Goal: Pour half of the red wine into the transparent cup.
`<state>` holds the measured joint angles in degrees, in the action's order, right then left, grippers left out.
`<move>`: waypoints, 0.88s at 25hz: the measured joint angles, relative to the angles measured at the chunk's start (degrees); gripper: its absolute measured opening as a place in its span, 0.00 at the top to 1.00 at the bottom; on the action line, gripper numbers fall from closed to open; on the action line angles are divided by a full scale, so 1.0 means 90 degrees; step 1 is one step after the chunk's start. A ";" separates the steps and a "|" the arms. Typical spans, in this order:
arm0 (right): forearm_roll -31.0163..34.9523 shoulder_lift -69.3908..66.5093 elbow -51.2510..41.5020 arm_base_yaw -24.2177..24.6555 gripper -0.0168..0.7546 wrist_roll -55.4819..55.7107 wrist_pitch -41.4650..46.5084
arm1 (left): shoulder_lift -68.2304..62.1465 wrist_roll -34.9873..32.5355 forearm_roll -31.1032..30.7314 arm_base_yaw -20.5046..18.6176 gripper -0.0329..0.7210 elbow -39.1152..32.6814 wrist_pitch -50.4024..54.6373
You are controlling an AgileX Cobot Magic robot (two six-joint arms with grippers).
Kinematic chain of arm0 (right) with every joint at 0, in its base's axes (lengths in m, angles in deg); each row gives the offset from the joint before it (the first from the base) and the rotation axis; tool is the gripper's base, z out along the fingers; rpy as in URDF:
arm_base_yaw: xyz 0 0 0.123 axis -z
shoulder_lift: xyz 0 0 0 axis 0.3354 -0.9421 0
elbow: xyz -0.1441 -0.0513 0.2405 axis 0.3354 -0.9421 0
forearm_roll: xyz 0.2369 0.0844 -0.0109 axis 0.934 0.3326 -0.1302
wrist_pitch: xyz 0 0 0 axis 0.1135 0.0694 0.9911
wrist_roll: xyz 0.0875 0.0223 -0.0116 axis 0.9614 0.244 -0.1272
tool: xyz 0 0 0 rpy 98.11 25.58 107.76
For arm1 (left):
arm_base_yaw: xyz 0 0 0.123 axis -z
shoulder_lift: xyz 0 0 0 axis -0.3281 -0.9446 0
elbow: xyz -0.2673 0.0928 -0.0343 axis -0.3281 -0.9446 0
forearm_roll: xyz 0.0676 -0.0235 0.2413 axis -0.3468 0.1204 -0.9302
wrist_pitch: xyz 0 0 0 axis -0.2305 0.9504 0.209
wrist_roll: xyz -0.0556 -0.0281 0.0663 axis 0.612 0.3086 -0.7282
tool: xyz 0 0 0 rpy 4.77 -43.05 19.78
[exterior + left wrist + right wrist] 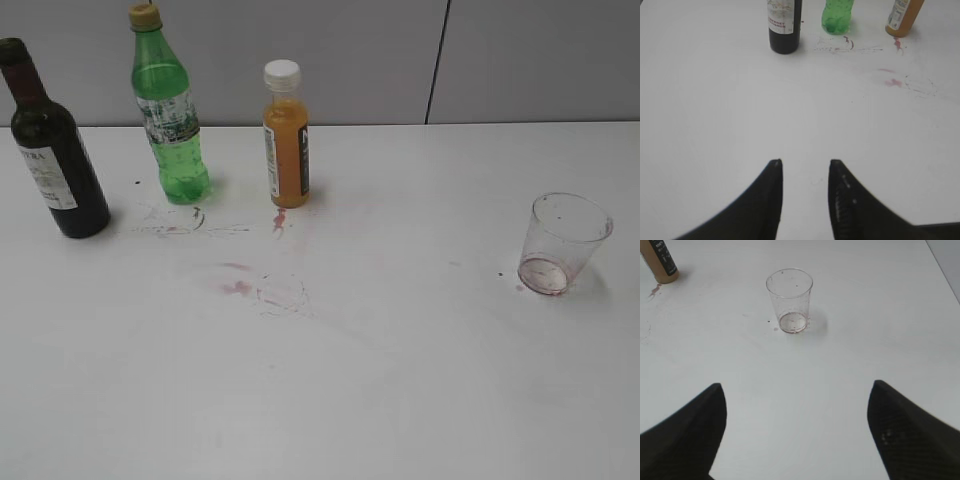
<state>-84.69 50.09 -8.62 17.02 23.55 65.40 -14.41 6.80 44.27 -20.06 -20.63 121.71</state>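
Exterior view was taken from a slant above the white surface [400, 400]. At the far left the red wine [55, 150] was seen in its dark glass bottle with a white label, standing upright. Beside it, to the right, a green plastic bottle [168, 115] was placed, and then a small orange juice bottle [286, 140] with a white cap. Reddish stains [240, 288] were noticed on the surface in front of these bottles. Well apart, at the right side, the transparent cup [562, 243] was standing upright, with a reddish trace at its bottom.

No hand was visible in the exterior view. In the left wrist view the left hand [805, 165] was shown partly spread, holding nothing, far from the wine bottle. In the right wrist view the right hand [796, 390] was spread wide and empty, and the cup was seen ahead of it, not touched.
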 joint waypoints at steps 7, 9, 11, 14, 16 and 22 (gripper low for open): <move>0.0000 0.0000 0.0000 0.0000 0.10 0.0000 0.0000 | 0.0000 0.0000 0.0000 0.0000 0.65 0.0000 0.0000; 0.0000 0.0000 0.0000 0.0000 0.10 0.0000 0.0000 | 0.0000 0.0000 0.0000 0.0000 0.65 0.0000 0.0000; 0.0000 0.0000 0.0000 0.0000 0.10 0.0000 0.0000 | 0.0000 0.0000 0.0000 0.0000 0.65 0.0000 0.0000; 0.0000 0.0000 0.0000 0.0000 0.10 0.0000 0.0000 | 0.0000 0.0000 0.0000 0.0000 0.65 0.0000 0.0000; 0.0000 0.0000 0.0000 0.0000 0.10 0.0000 -0.0013 | 0.0000 0.0000 0.0000 0.0000 0.65 0.0000 0.0000; 0.0118 -0.0177 0.0091 0.0000 0.10 -0.0109 -0.0965 | 0.0000 0.0000 0.0000 0.0000 0.65 0.0000 0.0000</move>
<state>-83.63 48.50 -7.80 17.02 22.57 56.72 -14.41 6.80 44.27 -20.06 -20.63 121.71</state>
